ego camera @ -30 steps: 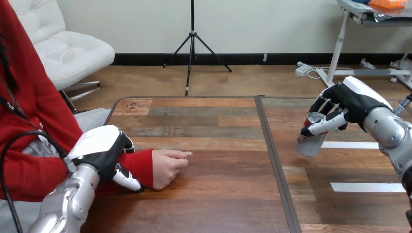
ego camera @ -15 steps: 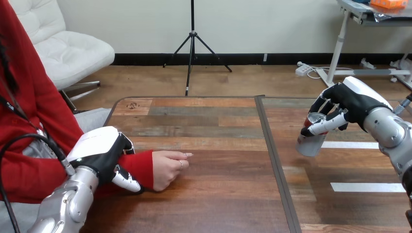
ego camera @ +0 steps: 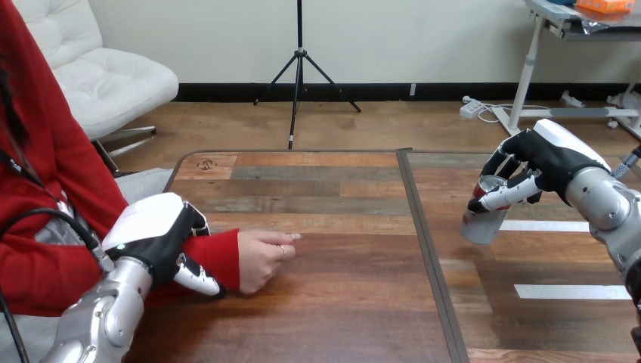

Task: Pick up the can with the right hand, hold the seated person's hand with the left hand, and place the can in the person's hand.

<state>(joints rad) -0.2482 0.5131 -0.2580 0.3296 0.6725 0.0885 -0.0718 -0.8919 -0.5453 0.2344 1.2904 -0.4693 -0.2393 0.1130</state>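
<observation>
A silver can point(ego camera: 484, 212) hangs tilted above the right part of the table, with my right hand point(ego camera: 538, 162) shut round its top. At the left, the person's hand point(ego camera: 262, 257) rests on the table as a loose fist, a finger pointing right. My left hand point(ego camera: 160, 236) lies over the person's red-sleeved wrist point(ego camera: 219, 257), its fingers and thumb curled round it. The can is far to the right of the person's hand.
A dark seam point(ego camera: 423, 242) runs down the wooden table between its two halves. White tape strips point(ego camera: 571, 291) lie on the right half, to the right of the can.
My left hand and the person's wrist have barely shifted. The right hand and the can have not moved.
</observation>
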